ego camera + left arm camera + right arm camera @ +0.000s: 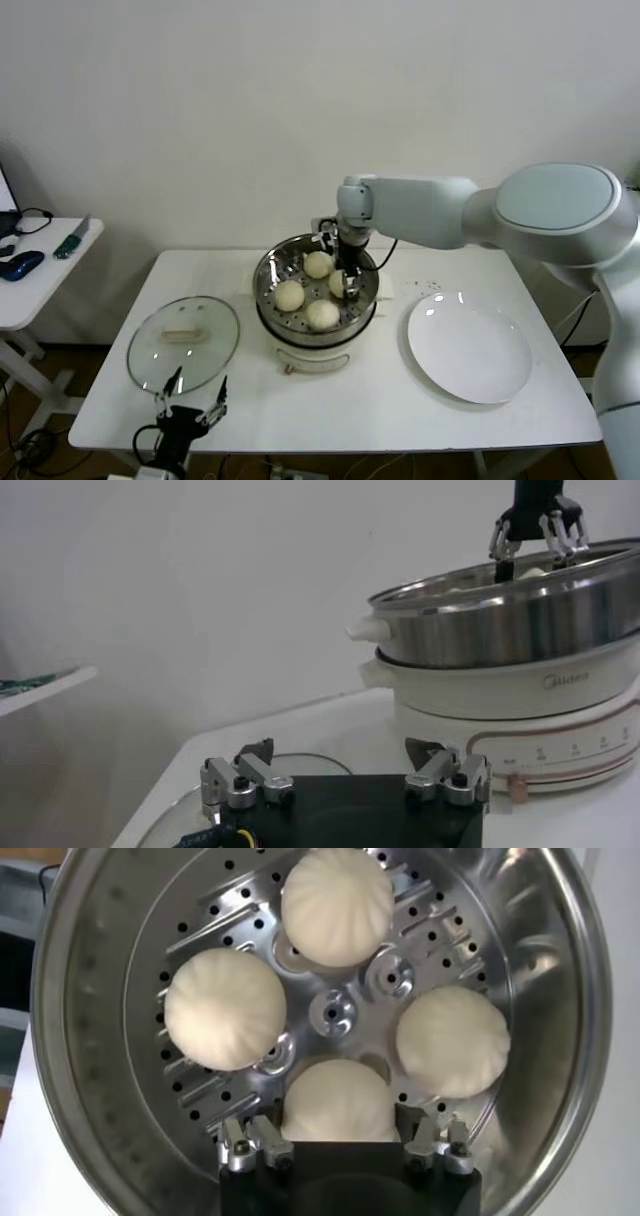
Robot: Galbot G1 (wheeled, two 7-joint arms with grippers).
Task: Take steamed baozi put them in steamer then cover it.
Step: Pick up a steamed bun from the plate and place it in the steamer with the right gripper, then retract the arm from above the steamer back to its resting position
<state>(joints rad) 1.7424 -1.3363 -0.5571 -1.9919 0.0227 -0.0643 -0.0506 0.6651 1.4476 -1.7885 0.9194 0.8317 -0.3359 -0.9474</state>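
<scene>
Right gripper (340,1138) reaches down into the steamer (268,283), its fingers (237,1145) set apart on either side of one steamed baozi (338,1101), just beside the bun; whether they press it I cannot tell. All four buns sit on the steamer's perforated floor. Left gripper (190,398) hangs spread wide and empty over the glass lid's (184,342) near edge, left of the steamer; a white plate (468,352) lies right of it.

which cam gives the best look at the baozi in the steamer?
Right wrist view: it looks straight down into the steamer and shows all four baozi on the perforated bottom, one between the right gripper fingers. Head view shows them small, one partly behind that gripper. Left wrist view shows mostly the steamer's outer wall, only slivers of bun above the rim.
</scene>
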